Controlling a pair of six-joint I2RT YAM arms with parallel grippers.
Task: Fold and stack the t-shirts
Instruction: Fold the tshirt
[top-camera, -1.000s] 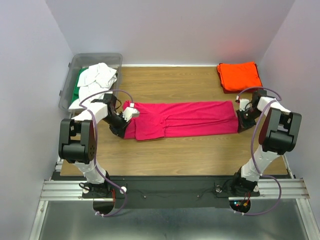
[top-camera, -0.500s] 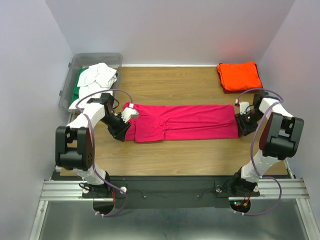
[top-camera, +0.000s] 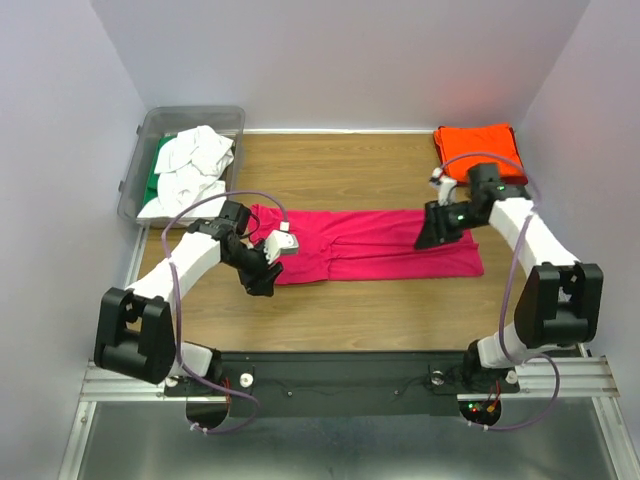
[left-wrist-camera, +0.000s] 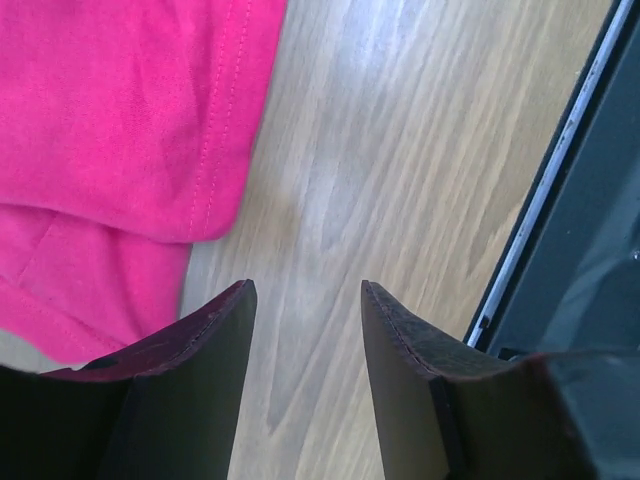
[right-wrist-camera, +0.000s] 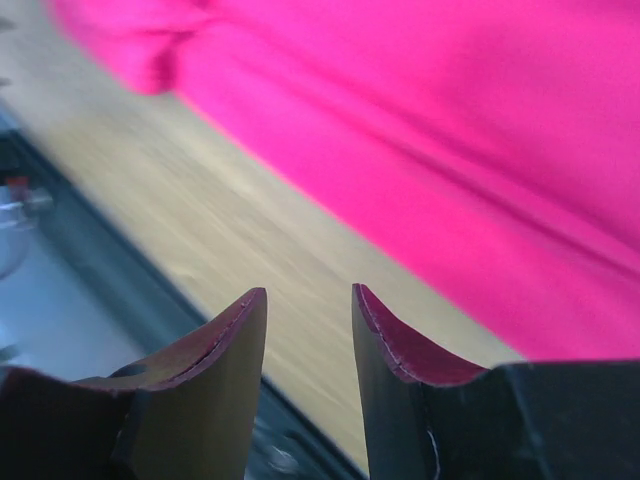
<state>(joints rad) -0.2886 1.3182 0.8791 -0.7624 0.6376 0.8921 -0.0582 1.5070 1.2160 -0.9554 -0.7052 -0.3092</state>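
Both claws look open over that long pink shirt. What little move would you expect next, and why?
Probably the left claw dips to pinch the near-left corner of the pink shirt. Its jaws stand open with that hem just beside them, and the shirt lies as a long strip, not yet folded across like the orange shirt. The right claw, open too, hovers over its right part.

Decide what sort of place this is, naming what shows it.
Probably a robotics lab test cell: left arm and right arm bolted to a metal rail, bare walls boxing in a wooden table.
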